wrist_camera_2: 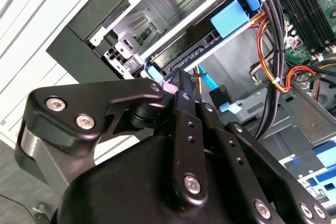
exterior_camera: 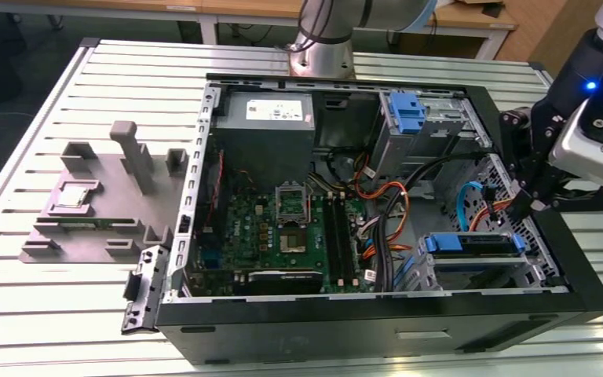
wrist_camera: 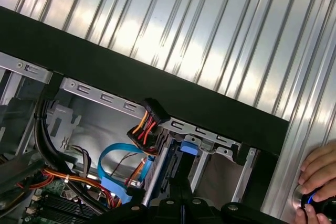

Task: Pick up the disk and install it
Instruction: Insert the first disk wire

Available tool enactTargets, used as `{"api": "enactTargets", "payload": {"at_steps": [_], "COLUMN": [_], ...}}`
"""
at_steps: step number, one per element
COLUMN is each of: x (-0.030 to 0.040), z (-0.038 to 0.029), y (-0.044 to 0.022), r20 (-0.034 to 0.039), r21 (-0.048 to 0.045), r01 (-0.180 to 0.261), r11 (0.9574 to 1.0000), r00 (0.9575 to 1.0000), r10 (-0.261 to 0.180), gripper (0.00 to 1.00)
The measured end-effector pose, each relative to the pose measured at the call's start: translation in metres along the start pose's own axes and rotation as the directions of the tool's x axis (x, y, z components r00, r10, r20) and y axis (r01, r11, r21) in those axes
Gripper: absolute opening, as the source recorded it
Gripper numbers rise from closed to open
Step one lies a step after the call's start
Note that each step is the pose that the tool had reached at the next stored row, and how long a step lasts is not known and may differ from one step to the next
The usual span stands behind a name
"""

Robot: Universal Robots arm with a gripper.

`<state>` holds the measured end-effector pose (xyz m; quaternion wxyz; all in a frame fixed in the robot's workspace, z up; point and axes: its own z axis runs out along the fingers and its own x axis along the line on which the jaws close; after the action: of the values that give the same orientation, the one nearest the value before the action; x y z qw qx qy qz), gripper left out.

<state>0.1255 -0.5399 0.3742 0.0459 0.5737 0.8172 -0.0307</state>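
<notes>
The disk (exterior_camera: 471, 245) sits in its slot in the near corner of the computer case (exterior_camera: 385, 318), at the exterior view's right, so this looks like the last push. The claw (exterior_camera: 537, 207) is pressed together, pinching nothing, just beside it. A push should be straight and soft.

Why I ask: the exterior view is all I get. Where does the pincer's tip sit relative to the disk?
Observer: In the second wrist view the pincer points at the near end of the disk, which lies in its metal cage.
Operator: Anything beside that bay?
Observer: In the first wrist view a red, orange and yellow wire bundle ends right by it.
Operator: Anyone nearby?
Observer: Yes, a hand is on the table, outside the case.
</notes>
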Motion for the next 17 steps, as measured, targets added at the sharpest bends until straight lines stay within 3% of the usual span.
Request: {"api": "enactTargets", "payload": {"at_steps": [8,17], "x": [0.0007,0.0014], "z": [0.0004,0.0007], "y": [0.003,0.0073], "r20": [-0.0035,0.0032], "r21": [0.0081,0.0116], "r01": [0.013,0.02], "r11": [0.9999,0.9997], "r00": [0.9999,0.9998], "r10": [-0.013,-0.02], "gripper": [0.1,0.1]}}
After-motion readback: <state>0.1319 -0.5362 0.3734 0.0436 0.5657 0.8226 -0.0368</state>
